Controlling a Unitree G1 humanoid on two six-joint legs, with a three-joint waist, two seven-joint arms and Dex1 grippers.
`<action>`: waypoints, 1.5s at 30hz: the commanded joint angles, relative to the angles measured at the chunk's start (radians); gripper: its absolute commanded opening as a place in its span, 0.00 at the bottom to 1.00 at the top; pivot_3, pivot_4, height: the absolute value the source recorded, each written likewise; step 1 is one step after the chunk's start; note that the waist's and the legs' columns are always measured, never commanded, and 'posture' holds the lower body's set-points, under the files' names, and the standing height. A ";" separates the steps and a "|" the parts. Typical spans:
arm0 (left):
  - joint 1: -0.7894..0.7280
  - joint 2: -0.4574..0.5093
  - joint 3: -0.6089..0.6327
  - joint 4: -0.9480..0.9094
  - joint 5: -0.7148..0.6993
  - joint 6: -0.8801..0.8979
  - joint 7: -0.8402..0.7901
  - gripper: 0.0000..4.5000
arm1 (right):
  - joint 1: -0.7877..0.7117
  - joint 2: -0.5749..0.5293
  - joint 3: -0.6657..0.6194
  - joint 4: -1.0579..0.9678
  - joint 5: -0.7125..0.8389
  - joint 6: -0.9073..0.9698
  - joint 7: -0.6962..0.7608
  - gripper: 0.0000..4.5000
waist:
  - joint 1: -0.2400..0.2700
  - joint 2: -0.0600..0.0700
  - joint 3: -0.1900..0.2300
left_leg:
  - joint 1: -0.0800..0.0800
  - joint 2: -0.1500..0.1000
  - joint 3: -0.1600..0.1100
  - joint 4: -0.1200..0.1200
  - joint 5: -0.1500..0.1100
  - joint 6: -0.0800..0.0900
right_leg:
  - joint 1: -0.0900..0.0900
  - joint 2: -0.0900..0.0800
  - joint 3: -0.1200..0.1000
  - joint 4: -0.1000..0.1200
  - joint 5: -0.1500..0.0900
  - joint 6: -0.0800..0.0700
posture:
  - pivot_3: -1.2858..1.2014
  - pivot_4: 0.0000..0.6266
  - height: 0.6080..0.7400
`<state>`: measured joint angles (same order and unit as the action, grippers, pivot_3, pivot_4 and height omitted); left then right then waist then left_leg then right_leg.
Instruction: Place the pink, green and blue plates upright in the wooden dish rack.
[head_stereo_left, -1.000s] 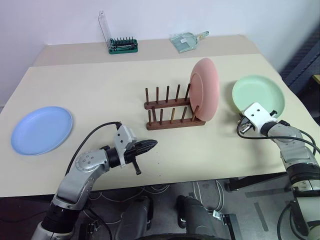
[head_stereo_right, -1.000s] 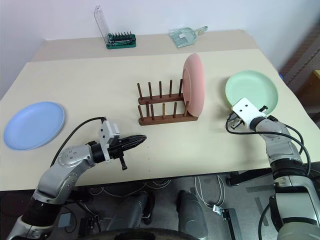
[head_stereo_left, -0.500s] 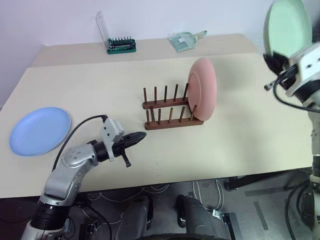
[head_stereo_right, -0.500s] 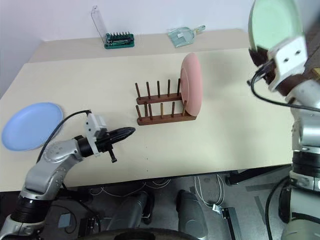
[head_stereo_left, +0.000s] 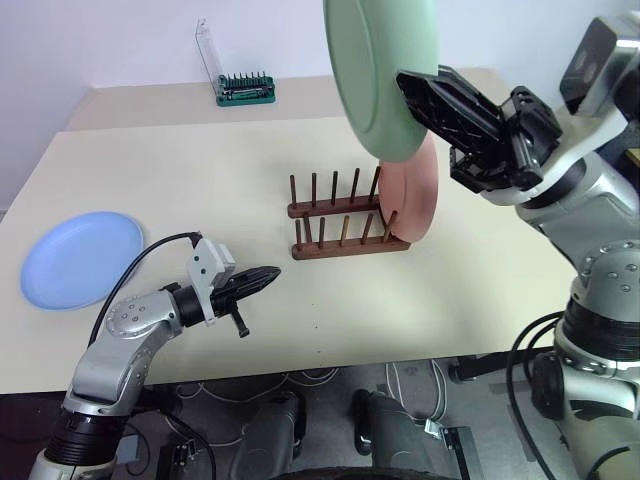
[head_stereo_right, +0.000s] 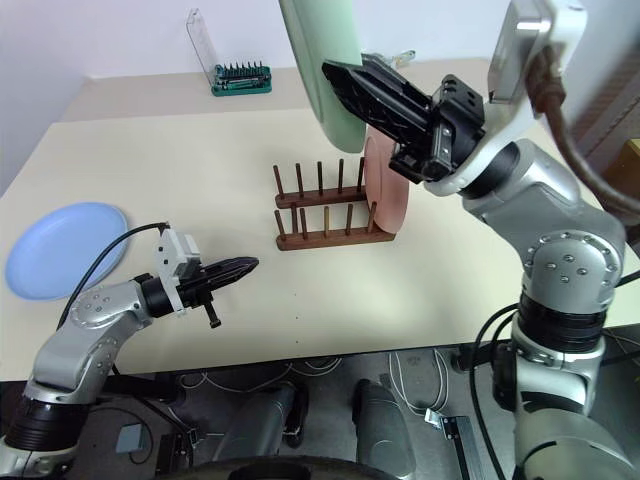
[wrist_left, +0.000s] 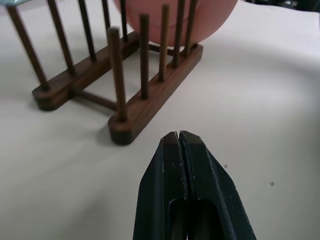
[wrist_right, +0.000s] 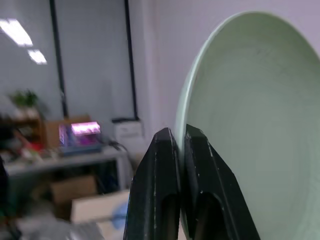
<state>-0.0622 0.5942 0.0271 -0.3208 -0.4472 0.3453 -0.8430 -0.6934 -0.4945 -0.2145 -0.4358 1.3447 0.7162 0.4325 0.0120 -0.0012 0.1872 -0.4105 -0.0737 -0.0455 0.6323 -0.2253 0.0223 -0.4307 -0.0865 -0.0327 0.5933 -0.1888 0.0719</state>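
The green plate hangs on edge high over the table, above the wooden dish rack. My right gripper is shut on its rim, which the right wrist view also shows, with the green plate clamped in my right gripper. At the rack's right end the pink plate stands upright between the pegs. Flat at the table's left lies the blue plate. My left gripper is shut on nothing, low over the table to the front left of the rack.
A green-based tool holder with a clear lid stands at the table's back. The beige table has open surface between the blue plate and the rack, and to the right of the rack. Its front edge runs beneath my left arm.
My right arm lifted the green plate off the table at the right, swung it up and leftward, and turned it on edge above the rack. My left gripper drifted slightly left, still shut.
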 joint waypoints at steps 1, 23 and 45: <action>0.003 0.008 0.027 -0.029 -0.008 -0.006 0.005 0.00 | 0.012 0.055 0.029 -0.014 0.074 0.015 -0.123 0.01 | -0.001 0.000 0.000 | 0.000 0.000 0.001 0.000 0.000 0.000 | -0.001 0.000 0.000 0.000 0.000 0.000 | 0.52 0.24 1.00; 0.032 0.015 0.028 -0.064 -0.012 0.005 0.026 0.00 | 0.147 0.158 0.056 0.068 -0.049 0.001 -0.291 0.01 | -0.001 0.000 0.000 | -0.007 0.000 0.005 0.000 0.001 0.001 | -0.010 0.000 0.001 0.003 0.001 0.000 | 0.52 0.24 1.00; 0.029 0.007 0.016 -0.060 -0.007 -0.002 0.031 0.00 | 0.132 0.142 0.063 0.063 -0.113 0.006 -0.273 0.99 | -0.001 0.000 0.000 | -0.006 0.000 0.006 0.000 0.001 0.001 | -0.009 0.000 0.001 0.003 0.001 0.000 | 0.52 0.24 1.00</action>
<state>-0.0337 0.5994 0.0295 -0.3535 -0.4472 0.3477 -0.8127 -0.5291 -0.3465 -0.1339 -0.3281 1.2357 0.7361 0.1445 0.0113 -0.0012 0.1871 -0.4168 -0.0736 -0.0392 0.6325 -0.2247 0.0232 -0.4401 -0.0863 -0.0317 0.5965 -0.1880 0.0722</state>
